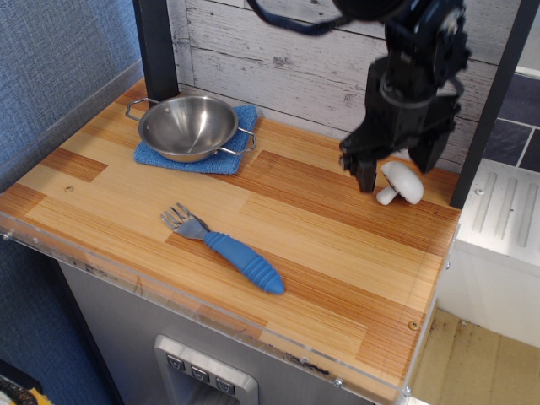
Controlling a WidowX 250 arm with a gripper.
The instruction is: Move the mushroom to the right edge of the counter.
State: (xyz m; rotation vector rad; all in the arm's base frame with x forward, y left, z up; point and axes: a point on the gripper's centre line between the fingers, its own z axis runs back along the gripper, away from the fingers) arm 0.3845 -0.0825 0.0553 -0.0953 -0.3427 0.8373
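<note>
I read no writing anywhere. Nearest me on the counter [337,253] lies a blue-handled fork [226,247], well left of the mushroom [402,183]. The mushroom lies on its side near the counter's far right edge. My gripper [396,164] hangs just above it, jaws spread, holding nothing. Far left, a steel bowl [188,126] sits on a blue cloth [240,152].

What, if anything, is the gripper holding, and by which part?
Nothing: the gripper is open, above the mushroom lying on the counter.
</note>
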